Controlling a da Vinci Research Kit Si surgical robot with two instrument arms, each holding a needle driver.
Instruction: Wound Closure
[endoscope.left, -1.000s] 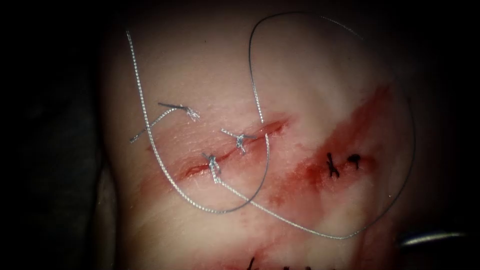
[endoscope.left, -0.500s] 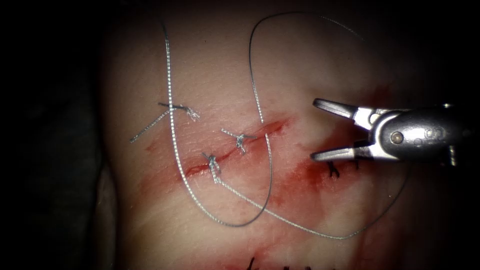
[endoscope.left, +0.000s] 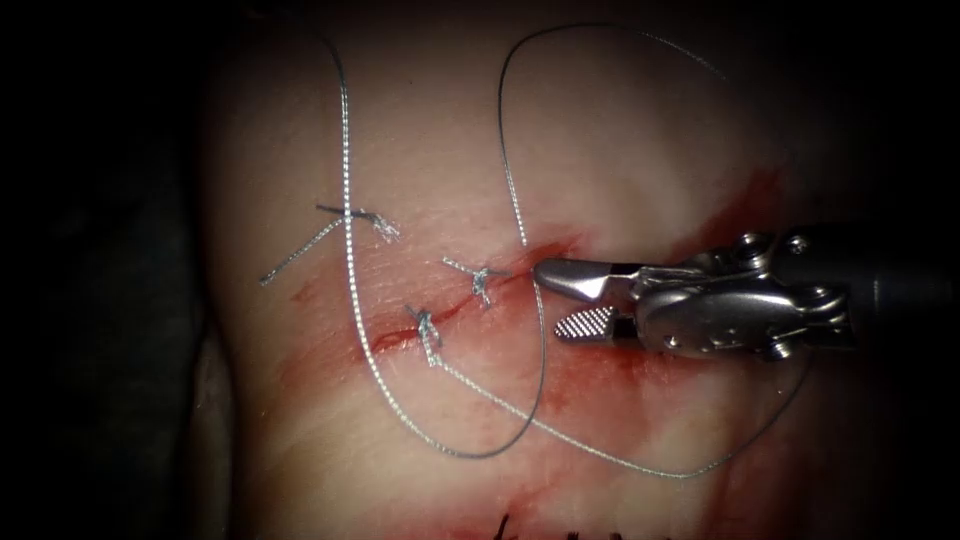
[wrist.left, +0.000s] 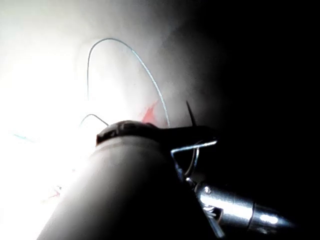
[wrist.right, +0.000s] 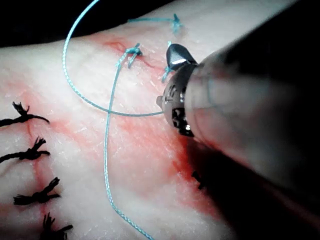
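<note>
The tissue (endoscope.left: 620, 130) bears a slanted cut (endoscope.left: 455, 305) with two knotted stitches (endoscope.left: 481, 281) across it. From the lowest knot (endoscope.left: 427, 335) a long silver thread (endoscope.left: 540, 350) loops wide to the right, comes back over the cut and rises past the picture's top on the left. My right tool (endoscope.left: 553, 298) lies at the cut's right end, jaws open and holding nothing, tips just right of that thread; it also shows in the right wrist view (wrist.right: 172, 57). In the left wrist view the thread (wrist.left: 145, 75) arcs to my left tool's dark tip (wrist.left: 192, 132); what it holds is hidden.
Red fluid (endoscope.left: 720, 230) streaks the tissue right of the cut and beneath the right tool. Older black stitches (wrist.right: 30, 154) sit in a row on the tissue's near side, and their tips (endoscope.left: 505, 525) show at the endoscope view's lower edge.
The right tool came in from the right with open jaws and moved left to the cut's right end. The thread's left strand swung rightward at its upper end.
</note>
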